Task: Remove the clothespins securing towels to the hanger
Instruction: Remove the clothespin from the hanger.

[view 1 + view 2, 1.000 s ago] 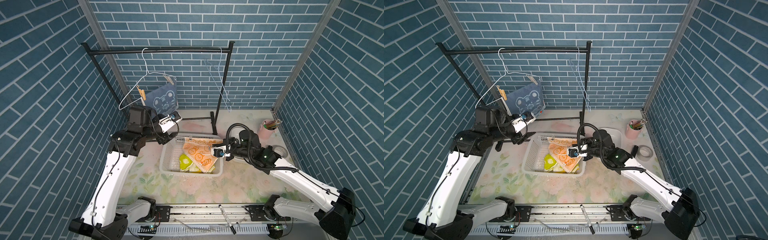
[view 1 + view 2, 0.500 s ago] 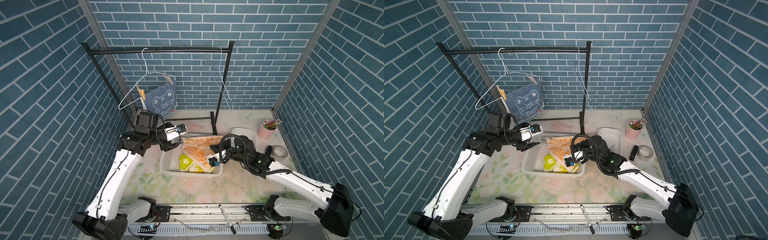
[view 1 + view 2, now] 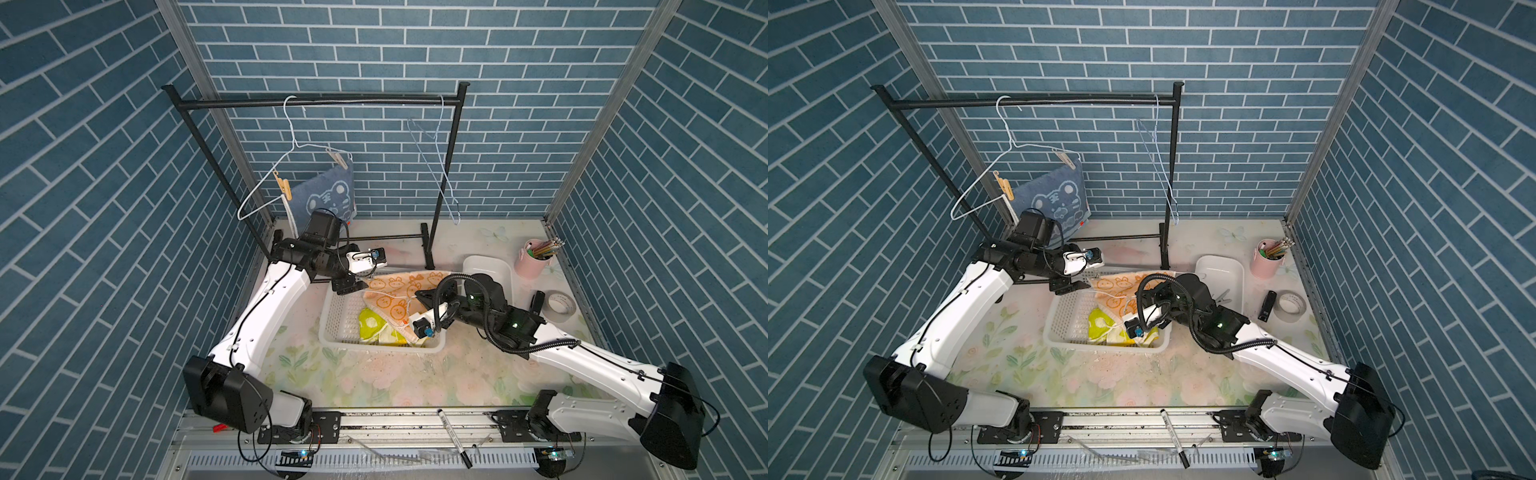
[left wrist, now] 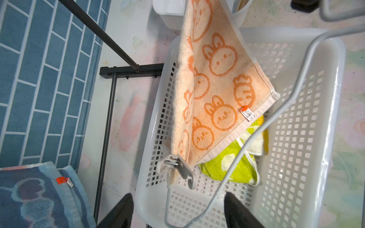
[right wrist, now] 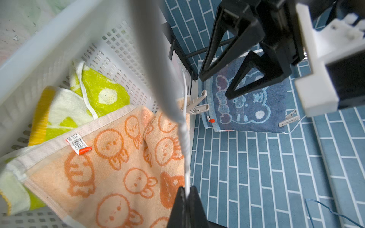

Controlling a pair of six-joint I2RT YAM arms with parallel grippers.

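Left gripper (image 4: 177,197) dropping from the blue tiger towel (image 3: 328,199) to the basket (image 3: 336,328) rim, jaws spread wide, just short of the grey-white clothespin (image 4: 177,167) pinning the orange bunny towel (image 4: 215,79), right gripper (image 5: 185,194) staying clamped on the white wire hanger (image 5: 185,142), easing it lower over the basket.

The bunny towel (image 4: 217,88) is looped orange-cream terry cloth, matt and nubby, with a flat woven hem. The yellow-green towel (image 4: 233,169) looks fluffier. The pale clothespin (image 4: 178,167) is smooth plastic with a bright metal spring. The basket (image 4: 335,98) is glossy white perforated plastic. The wire hanger (image 4: 296,88) has a smooth white coating. The tan clothespin (image 3: 282,188) looks like bare wood.
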